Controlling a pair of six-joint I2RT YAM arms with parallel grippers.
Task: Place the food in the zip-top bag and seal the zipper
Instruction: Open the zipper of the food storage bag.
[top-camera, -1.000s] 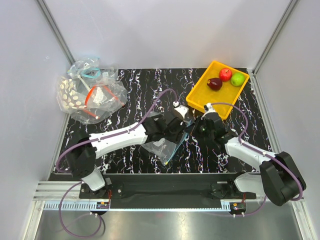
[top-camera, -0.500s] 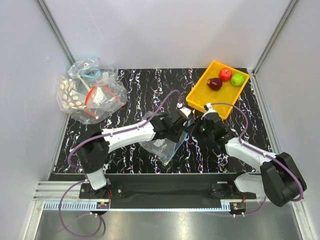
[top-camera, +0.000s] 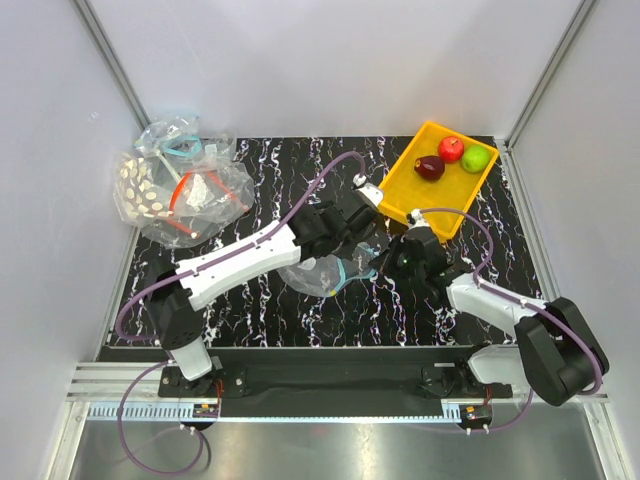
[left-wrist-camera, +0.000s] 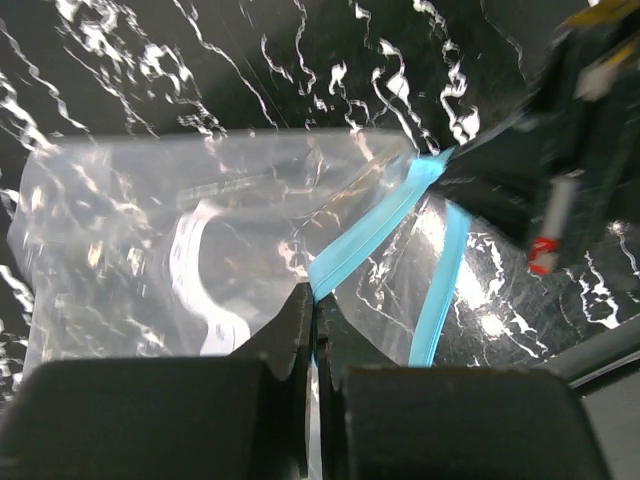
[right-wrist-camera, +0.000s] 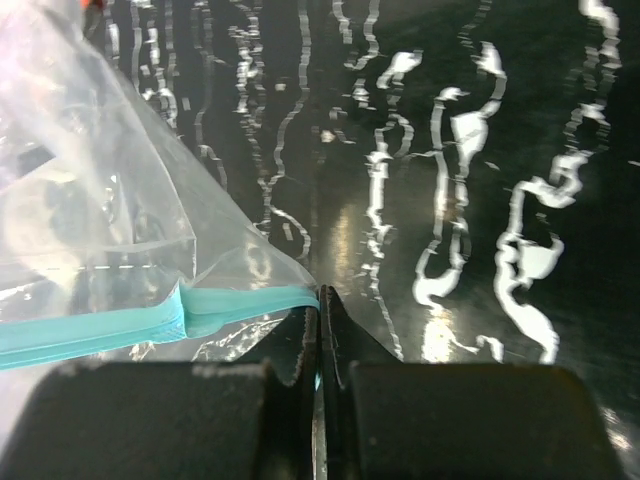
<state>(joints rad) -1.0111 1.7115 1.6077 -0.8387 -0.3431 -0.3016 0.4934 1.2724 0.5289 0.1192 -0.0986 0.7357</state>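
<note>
Both arms met at mid-table: the left gripper (left-wrist-camera: 315, 305) pinched tight on the teal zipper (left-wrist-camera: 368, 235) of the zip-top bag (top-camera: 318, 276), the right gripper (right-wrist-camera: 320, 305) clamped on the strip's end, the three fruits (top-camera: 452, 150) sat in the yellow tray (top-camera: 398, 190).

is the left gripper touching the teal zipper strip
Touching. In the left wrist view the left gripper has its jaws shut on the zipper, the teal strip running straight in between them.
</note>
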